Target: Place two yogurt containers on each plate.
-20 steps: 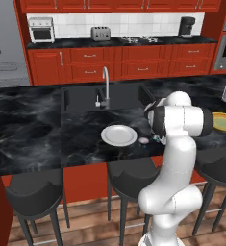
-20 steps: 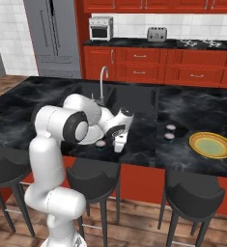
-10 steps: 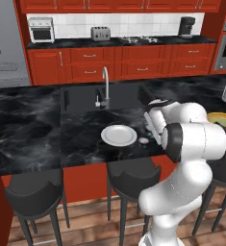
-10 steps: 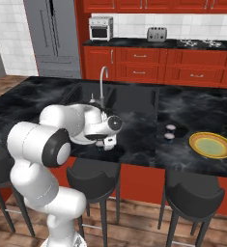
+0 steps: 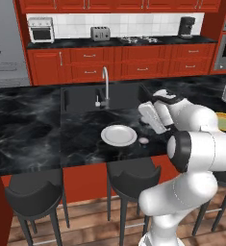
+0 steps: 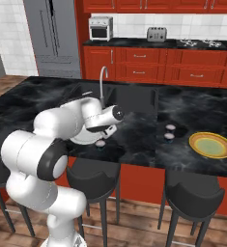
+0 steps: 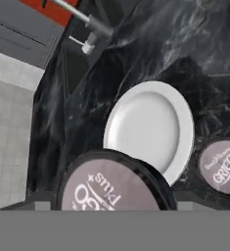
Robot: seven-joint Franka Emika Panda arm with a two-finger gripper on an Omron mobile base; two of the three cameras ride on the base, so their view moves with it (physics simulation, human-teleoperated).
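White round plate (image 7: 150, 127) lies left of the pincer (image 7: 114, 208), which clamps a pink-topped yogurt cup (image 7: 109, 188); a second cup (image 5: 144, 140) sits beside that plate on the black marble surface (image 5: 32, 129). Right base view adds two cups (image 6: 169, 131) near the yellow plate (image 6: 211, 145).

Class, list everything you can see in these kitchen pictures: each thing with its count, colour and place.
yogurt containers: four, pinkish tops; one in the tool, one beside the white plate, two near the yellow plate.
white plate: one, white, counter before the sink.
yellow plate: one, yellow with orange rim, counter's right side.
faucet: one, silver, at the sink.
toaster: one, silver, back counter.
tool: one, dark tips, closed on a container right of the white plate.
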